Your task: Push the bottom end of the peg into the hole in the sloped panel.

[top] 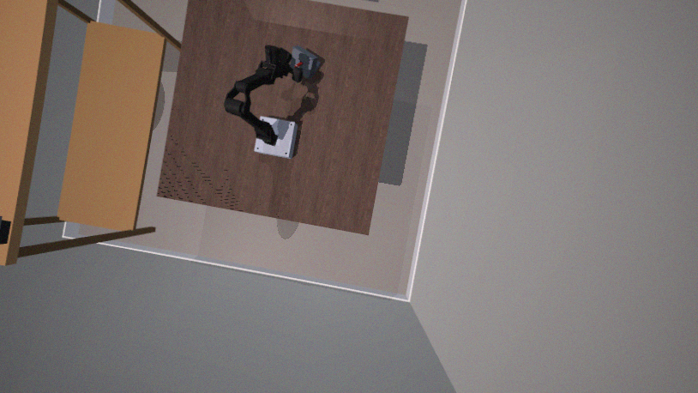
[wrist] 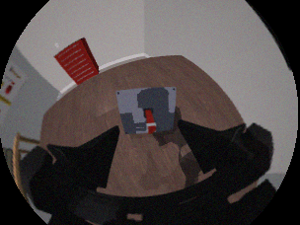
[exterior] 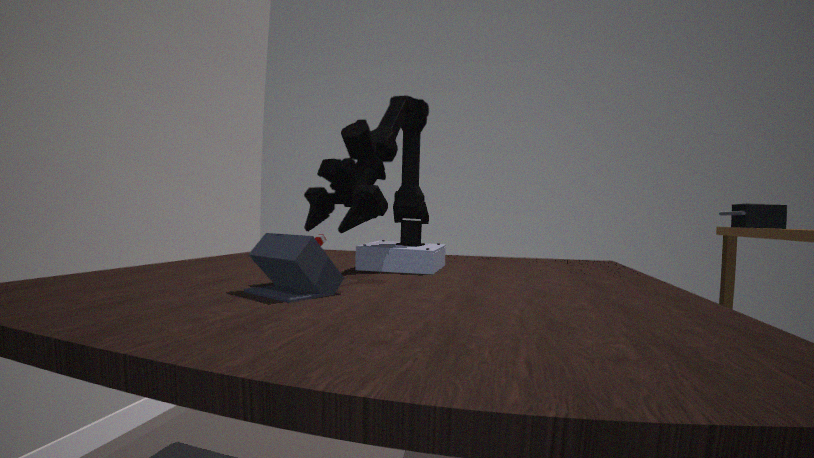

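Observation:
The grey sloped panel [top: 312, 59] [exterior: 290, 264] [wrist: 132, 109] stands on the wooden table [top: 341, 156] [exterior: 512, 324]. The red peg [top: 298, 63] [exterior: 319, 240] [wrist: 150, 118] sits in the hole in the panel's face, and only its top end sticks out. My gripper [top: 291, 69] [exterior: 326, 229] [wrist: 148, 135] is open and empty. It hangs a little above and behind the peg's top, and its fingers stand apart on either side without touching the peg. How deep the peg sits is hidden.
The arm's white base [top: 285, 142] [exterior: 398, 259] stands on the table behind the panel. An orange shelf unit [top: 111, 122] stands off the table's left side. A small side table with a black box [exterior: 757, 216] stands far right. A red object [wrist: 77, 61] lies beyond the table.

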Robot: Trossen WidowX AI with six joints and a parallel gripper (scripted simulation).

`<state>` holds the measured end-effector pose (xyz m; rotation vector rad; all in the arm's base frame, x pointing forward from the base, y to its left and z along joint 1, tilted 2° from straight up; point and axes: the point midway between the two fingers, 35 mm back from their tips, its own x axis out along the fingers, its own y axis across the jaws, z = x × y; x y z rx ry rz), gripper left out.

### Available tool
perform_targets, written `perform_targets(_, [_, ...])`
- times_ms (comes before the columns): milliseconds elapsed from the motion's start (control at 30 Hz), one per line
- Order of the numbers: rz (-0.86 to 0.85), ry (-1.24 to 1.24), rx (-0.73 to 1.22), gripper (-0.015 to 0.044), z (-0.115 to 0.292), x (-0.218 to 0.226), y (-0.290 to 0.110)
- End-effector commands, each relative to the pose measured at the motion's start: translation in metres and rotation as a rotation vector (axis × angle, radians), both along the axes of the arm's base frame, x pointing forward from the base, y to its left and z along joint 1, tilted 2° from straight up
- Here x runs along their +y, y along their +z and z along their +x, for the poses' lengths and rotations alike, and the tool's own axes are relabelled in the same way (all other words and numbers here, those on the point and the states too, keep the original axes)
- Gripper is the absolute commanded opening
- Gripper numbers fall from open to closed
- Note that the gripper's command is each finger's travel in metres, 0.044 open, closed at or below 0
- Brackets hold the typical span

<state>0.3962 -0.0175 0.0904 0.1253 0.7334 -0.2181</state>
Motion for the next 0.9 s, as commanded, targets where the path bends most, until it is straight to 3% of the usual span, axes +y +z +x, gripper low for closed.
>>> perform_targets(0, [-0.001, -0.007, -0.006, 0.0440, -0.003, 0.000, 0.005])
perform_targets(867, [0.000, -0.003, -0.004, 0.0440, -0.025, 0.006, 0.026])
